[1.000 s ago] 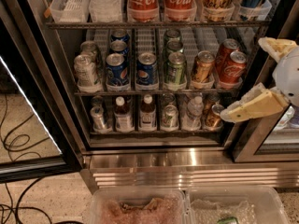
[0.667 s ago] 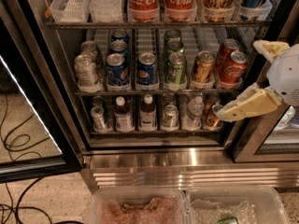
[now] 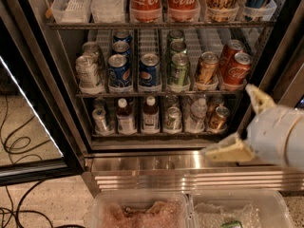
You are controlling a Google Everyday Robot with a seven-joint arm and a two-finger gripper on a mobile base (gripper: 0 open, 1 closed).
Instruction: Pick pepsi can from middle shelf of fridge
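Observation:
The fridge (image 3: pixel 142 164) stands open in front of me. On its middle shelf (image 3: pixel 156 93) two lanes of blue pepsi cans stand; the front ones are the left can (image 3: pixel 119 71) and the one beside it (image 3: pixel 149 70). Green cans (image 3: pixel 179 69) stand to their right, then a gold can (image 3: pixel 207 68) and red Coca-Cola cans (image 3: pixel 236 69). Silver cans (image 3: pixel 88 72) are at the far left. My gripper (image 3: pixel 227 120) is at the lower right, outside the fridge, below and to the right of the middle shelf. It is open and empty, well apart from the pepsi cans.
Coca-Cola and other cans stand on the shelf above. Small bottles and cans (image 3: pixel 150 114) line the shelf below. The black-framed door (image 3: pixel 33 127) hangs open at left. Two clear plastic bins (image 3: pixel 142 208) sit on the floor in front. Cables (image 3: pixel 19 141) lie at left.
My gripper has dropped from the height of the lower shelf's right end to in front of the steel base panel, and appears larger. The cans have not moved.

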